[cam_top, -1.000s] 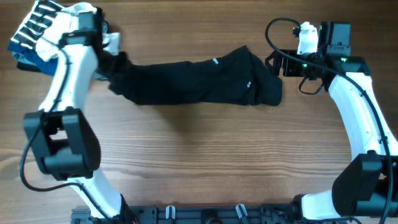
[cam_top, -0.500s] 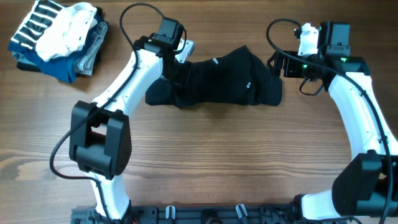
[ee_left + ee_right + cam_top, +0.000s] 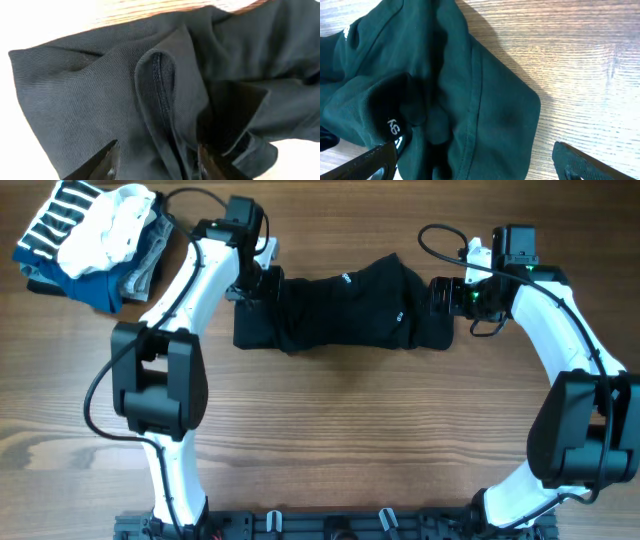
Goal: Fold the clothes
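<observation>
The black garment (image 3: pixel 340 310) lies bunched in a long strip across the far middle of the table, with a small pale logo (image 3: pixel 345 278) on top. My left gripper (image 3: pixel 252 285) is partly open at its left end. In the left wrist view its fingers (image 3: pixel 157 160) straddle a raised fold and seam of black fabric (image 3: pixel 100 90) without pinching it. My right gripper (image 3: pixel 442 295) is wide open at the garment's right end. In the right wrist view its fingers (image 3: pixel 477 162) spread over the fabric's corner (image 3: pixel 490 100), near a small white print (image 3: pixel 394 129).
A pile of other clothes (image 3: pixel 90 240), striped, white, blue and grey, sits at the far left corner. Bare wooden tabletop (image 3: pixel 330 430) spreads in front of the garment. A rail with clips (image 3: pixel 330 525) runs along the near edge.
My left gripper carried the garment's left end rightward, making the strip shorter, then drew back left and is partly open. My right gripper moved down over the garment's right end.
</observation>
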Controlling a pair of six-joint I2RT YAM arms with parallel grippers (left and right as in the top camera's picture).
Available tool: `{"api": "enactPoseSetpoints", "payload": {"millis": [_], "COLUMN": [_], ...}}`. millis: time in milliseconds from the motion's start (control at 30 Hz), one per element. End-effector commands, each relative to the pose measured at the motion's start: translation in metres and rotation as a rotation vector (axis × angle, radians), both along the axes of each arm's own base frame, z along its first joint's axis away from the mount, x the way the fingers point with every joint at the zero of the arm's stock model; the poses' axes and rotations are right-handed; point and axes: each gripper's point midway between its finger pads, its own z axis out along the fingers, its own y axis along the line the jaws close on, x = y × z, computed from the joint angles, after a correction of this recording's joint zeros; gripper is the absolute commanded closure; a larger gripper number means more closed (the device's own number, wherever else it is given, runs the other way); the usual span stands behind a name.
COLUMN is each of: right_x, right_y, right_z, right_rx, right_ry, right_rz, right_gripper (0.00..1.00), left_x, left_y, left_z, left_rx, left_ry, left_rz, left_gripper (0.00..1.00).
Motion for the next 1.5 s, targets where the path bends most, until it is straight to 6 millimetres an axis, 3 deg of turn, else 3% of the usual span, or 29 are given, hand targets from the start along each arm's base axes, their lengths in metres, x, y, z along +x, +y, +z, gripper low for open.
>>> {"api": "enactPoseSetpoints", "payload": {"millis": [0,133,233,267,367,433,533,633,800,867,933,1000,1033,1133,1233,1300,1333,1400,1467], "right_x": [0.000,0.000,0.000,0.000,0.000,0.001,0.001,0.001,0.001,0.000,-0.002,-0.009,-0.013,-0.020,-0.022,-0.027,-0.027,-0.024,-0.020], "right_y": [0.005,0.004,0.004,0.004,0.004,0.004,0.004,0.004,0.004,0.004,0.004,-0.004,-0.007,-0.016,-0.001,0.009,0.010,0.010,0.012], "right_z": [-0.004,-0.004,-0.004,-0.004,-0.004,-0.004,-0.004,-0.004,-0.004,-0.004,-0.005,-0.009,-0.010,-0.012,-0.020,-0.044,-0.053,-0.068,-0.076], "right_rx": [0.023,0.022,0.022,0.022,0.022,0.019,0.019,0.019,0.019,0.019,0.021,0.009,0.009,0.020,0.112,0.171,0.191,0.196,0.212], "right_ry": [0.009,0.009,0.008,0.008,0.008,0.005,0.005,0.005,0.006,0.008,0.019,0.066,0.083,0.116,0.126,0.174,0.193,0.211,0.211], "right_rz": [0.000,-0.001,-0.001,-0.001,-0.001,-0.001,-0.002,-0.002,-0.002,-0.001,-0.006,-0.068,-0.075,-0.091,-0.067,-0.062,-0.078,-0.090,-0.098], "right_gripper": [0.01,0.01,0.01,0.00,0.00,0.01,0.00,0.01,0.01,0.00,0.00,0.00,0.00,0.00,0.00,0.00,0.00,0.00,0.00], "left_x": [0.002,0.001,0.001,0.005,0.012,0.013,0.012,0.010,0.015,0.019,0.020,0.025,0.028,0.039,0.044,0.038,0.036,0.031,0.028], "left_y": [-0.003,-0.005,-0.009,-0.011,-0.018,-0.021,-0.026,-0.041,-0.085,-0.108,-0.122,-0.126,-0.122,-0.098,-0.050,-0.008,0.011,0.043,0.065], "left_z": [0.004,-0.008,-0.021,-0.021,-0.018,-0.017,-0.017,-0.016,-0.009,-0.004,-0.001,0.005,0.013,0.073,0.140,0.171,0.176,0.168,0.159], "left_rx": [-0.018,-0.013,-0.013,-0.022,-0.059,-0.076,-0.083,-0.087,-0.133,-0.158,-0.172,-0.187,-0.194,-0.211,-0.196,-0.184,-0.161,-0.097,-0.030], "left_ry": [-0.007,0.016,0.036,0.017,-0.008,-0.013,-0.014,-0.028,-0.099,-0.147,-0.179,-0.201,-0.204,-0.268,-0.369,-0.401,-0.406,-0.368,-0.340], "left_rz": [-0.003,-0.010,-0.015,-0.010,-0.016,-0.019,-0.028,-0.062,-0.090,-0.111,-0.135,-0.123,-0.095,-0.043,0.042,0.118,0.133,0.175,0.221], "left_gripper": [0.52,0.56,0.69,0.75,0.78,0.79,0.89,0.92,0.90,0.85,0.74,0.54,0.46,0.28,0.16,0.14,0.14,0.15,0.24]}}
